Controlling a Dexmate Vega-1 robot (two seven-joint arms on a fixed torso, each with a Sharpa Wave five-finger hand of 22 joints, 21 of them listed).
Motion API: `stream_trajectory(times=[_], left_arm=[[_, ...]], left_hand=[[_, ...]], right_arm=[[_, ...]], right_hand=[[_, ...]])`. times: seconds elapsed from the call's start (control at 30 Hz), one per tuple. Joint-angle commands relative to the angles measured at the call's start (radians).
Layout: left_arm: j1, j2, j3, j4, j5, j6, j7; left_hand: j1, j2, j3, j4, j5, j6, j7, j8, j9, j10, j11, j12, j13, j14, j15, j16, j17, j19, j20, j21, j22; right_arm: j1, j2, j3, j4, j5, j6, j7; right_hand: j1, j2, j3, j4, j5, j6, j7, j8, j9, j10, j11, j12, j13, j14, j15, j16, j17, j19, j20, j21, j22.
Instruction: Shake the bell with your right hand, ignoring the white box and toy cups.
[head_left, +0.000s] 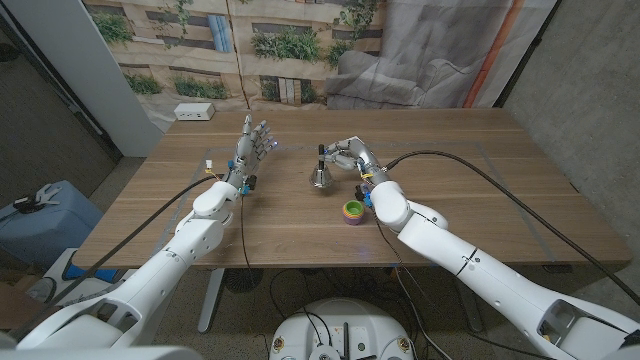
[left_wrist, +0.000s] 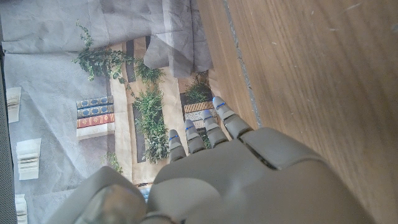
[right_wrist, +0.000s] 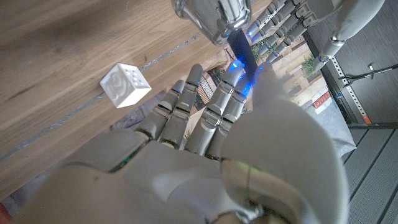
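A silver bell (head_left: 320, 177) with a black handle is at the middle of the table (head_left: 470, 170). My right hand (head_left: 352, 158) pinches the handle from the right, the bell's mouth pointing down close to the wood; I cannot tell whether it touches. In the right wrist view the bell (right_wrist: 211, 18) hangs beyond my right hand (right_wrist: 205, 155), thumb and fingers around its black handle (right_wrist: 242, 55). My left hand (head_left: 254, 145) stands upright to the left of the bell, fingers apart and holding nothing. The left wrist view looks along my left hand (left_wrist: 236, 174).
A stack of coloured toy cups (head_left: 352, 211) sits just in front of my right wrist. A small white box (right_wrist: 124, 84) with dots lies on the wood near the bell. A white power strip (head_left: 195, 111) lies at the table's far left corner.
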Motion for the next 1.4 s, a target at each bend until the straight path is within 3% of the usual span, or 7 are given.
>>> stream_trajectory(times=[0.03, 1.4], left_arm=[[0.000, 0.000, 0.000, 0.000, 0.000, 0.000, -0.001], [0.000, -0.001, 0.000, 0.000, 0.000, 0.000, 0.000]], left_hand=[[0.001, 0.006, -0.001, 0.007, 0.006, 0.000, -0.006, 0.006, 0.004, 0.001, -0.006, 0.005, 0.005, 0.009, -0.098, 0.005, 0.005, 0.008, 0.001, 0.007, 0.006], [0.001, 0.007, -0.001, 0.007, 0.007, 0.000, -0.006, 0.006, 0.004, 0.001, -0.002, 0.006, 0.005, 0.009, -0.098, 0.006, 0.005, 0.007, 0.001, 0.007, 0.006]], right_arm=[[0.002, 0.057, -0.030, 0.120, -0.114, 0.122, -0.107], [0.048, 0.161, -0.087, 0.304, -0.230, 0.123, -0.176]], right_hand=[[0.006, 0.003, -0.001, -0.007, 0.000, 0.005, -0.003, 0.003, 0.006, 0.009, -0.004, 0.001, 0.003, 0.001, -0.154, 0.008, 0.006, 0.004, -0.044, -0.001, 0.004], [0.001, 0.009, -0.004, 0.000, 0.000, -0.003, -0.006, 0.000, 0.007, 0.001, -0.002, -0.007, 0.001, 0.003, -0.151, 0.003, 0.006, 0.003, -0.048, -0.001, 0.004]])
